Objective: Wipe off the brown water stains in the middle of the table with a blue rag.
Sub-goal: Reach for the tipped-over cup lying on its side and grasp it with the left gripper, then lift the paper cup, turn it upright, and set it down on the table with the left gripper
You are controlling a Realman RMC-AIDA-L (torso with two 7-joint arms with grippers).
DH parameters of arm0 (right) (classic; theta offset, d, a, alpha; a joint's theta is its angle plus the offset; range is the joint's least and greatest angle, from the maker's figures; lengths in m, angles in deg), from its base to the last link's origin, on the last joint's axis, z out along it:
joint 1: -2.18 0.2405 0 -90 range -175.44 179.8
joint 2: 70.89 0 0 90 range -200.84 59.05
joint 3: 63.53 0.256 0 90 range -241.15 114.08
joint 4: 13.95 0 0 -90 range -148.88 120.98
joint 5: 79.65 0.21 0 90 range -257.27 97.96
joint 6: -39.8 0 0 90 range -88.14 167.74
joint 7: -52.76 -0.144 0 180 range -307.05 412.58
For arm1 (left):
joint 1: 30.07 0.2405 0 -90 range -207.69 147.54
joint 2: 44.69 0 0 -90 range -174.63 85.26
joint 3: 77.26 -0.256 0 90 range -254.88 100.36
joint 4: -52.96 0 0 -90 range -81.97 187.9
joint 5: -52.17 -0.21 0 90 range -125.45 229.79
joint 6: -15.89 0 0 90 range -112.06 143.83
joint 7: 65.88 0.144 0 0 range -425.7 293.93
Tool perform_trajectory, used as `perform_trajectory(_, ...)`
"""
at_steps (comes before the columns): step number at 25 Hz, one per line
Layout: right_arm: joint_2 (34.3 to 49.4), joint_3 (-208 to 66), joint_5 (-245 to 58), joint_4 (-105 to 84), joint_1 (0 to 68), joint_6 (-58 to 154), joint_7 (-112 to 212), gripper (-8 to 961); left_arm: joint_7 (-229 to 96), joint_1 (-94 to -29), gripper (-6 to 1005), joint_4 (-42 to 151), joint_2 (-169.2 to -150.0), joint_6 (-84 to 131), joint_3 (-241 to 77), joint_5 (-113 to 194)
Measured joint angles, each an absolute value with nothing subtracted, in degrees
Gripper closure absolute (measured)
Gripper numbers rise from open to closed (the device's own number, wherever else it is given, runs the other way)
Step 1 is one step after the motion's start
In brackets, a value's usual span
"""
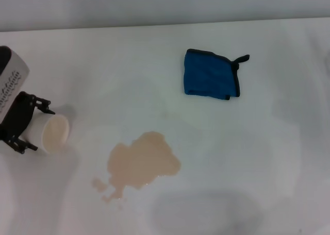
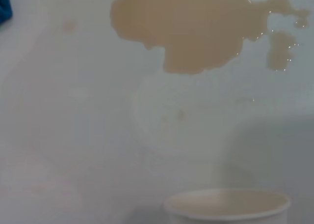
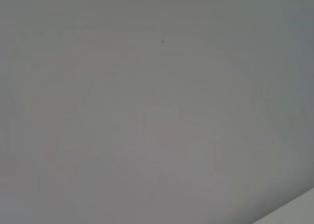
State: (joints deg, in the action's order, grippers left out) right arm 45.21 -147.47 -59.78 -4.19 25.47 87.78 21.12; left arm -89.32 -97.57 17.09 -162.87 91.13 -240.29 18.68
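Note:
The brown water stains (image 1: pixel 142 163) spread as a pale tan blotch with small splashes on the white table (image 1: pixel 268 157), near its front middle. In the left wrist view the brown water stains (image 2: pixel 191 27) lie just beyond the cup's rim. The blue rag (image 1: pixel 211 75), folded, with black trim and a loop, lies apart from the stain toward the back right; a sliver of the blue rag (image 2: pixel 4 5) shows at the left wrist view's edge. My left gripper (image 1: pixel 37 127) is at the far left, shut on a cream-white paper cup (image 1: pixel 51 133) tipped on its side, mouth toward the stain. My right gripper is out of view.
The paper cup's rim (image 2: pixel 228 207) fills the near edge of the left wrist view. The right wrist view shows only bare white table (image 3: pixel 157 111). The table's far edge runs across the top of the head view.

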Motion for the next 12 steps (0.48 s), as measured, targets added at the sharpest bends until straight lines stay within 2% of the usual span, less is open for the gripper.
perform_trajectory(12, 45.04, -147.5, -60.1, -3.7, 25.7, 87.8, 21.4, 289, -93.1, -94.6, 191, 17.9, -163.05, 88.6, -240.3, 27.6)
